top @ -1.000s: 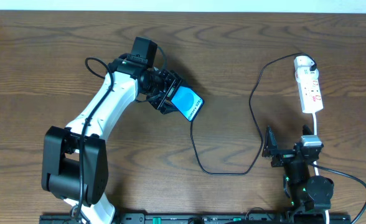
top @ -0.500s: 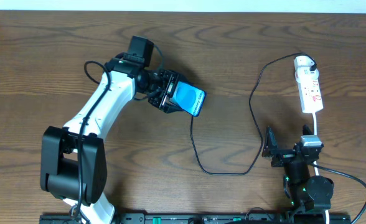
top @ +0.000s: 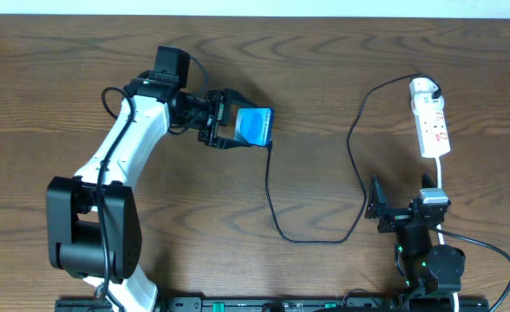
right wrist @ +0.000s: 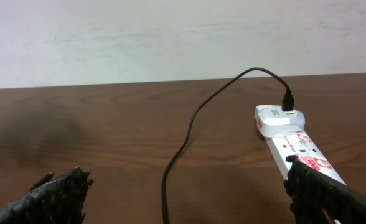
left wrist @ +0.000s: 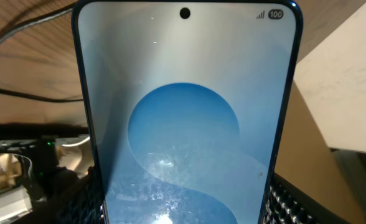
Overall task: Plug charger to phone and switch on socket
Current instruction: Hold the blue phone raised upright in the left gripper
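Note:
My left gripper [top: 227,122] is shut on the phone [top: 256,126], holding it by its long edges above the table at the back left. In the left wrist view the phone [left wrist: 183,93] fills the frame with its blue screen, and the gripper [left wrist: 183,208] has a finger on each side. The charger [top: 271,199], a thin black cable, runs from its loose end below the phone, loops across the table and rises to the far end of the socket [top: 430,121]. The right gripper [top: 401,201] stands open and empty near the front edge, below the socket [right wrist: 295,140]; the charger [right wrist: 189,124] lies to its left.
The socket's white cord [top: 442,178] runs down past the right arm's base. A pale wall [right wrist: 170,37] stands behind the table's far edge.
My left arm has swung left and turned the phone, which now sits squarer to the table edge. The cable has stayed where it was. The right arm has not moved.

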`<state>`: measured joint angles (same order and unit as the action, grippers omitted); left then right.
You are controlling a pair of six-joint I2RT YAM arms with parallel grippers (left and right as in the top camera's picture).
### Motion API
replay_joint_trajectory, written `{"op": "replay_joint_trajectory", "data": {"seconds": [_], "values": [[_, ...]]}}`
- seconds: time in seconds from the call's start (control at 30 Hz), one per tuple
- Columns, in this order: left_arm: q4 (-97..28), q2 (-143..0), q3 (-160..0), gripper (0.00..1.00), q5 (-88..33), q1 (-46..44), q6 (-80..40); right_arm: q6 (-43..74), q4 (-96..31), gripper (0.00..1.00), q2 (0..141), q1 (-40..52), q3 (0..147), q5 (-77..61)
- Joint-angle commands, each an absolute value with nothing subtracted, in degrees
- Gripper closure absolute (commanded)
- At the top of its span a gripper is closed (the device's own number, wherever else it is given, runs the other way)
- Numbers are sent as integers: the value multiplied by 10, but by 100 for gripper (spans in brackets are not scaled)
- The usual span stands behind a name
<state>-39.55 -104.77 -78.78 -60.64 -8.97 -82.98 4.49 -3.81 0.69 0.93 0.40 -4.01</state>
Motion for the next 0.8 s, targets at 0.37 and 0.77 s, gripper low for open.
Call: {"op": "replay_joint_trajectory", "data": {"seconds": [0.37,0.77], "values": [[-394,-1029,-803,36,-642,-65,-887,42,-41,1,3,8,3,-37],[-394,-1029,-803,36,-660,-65,-913,42,-41,1,3,8,3,-37]]}}
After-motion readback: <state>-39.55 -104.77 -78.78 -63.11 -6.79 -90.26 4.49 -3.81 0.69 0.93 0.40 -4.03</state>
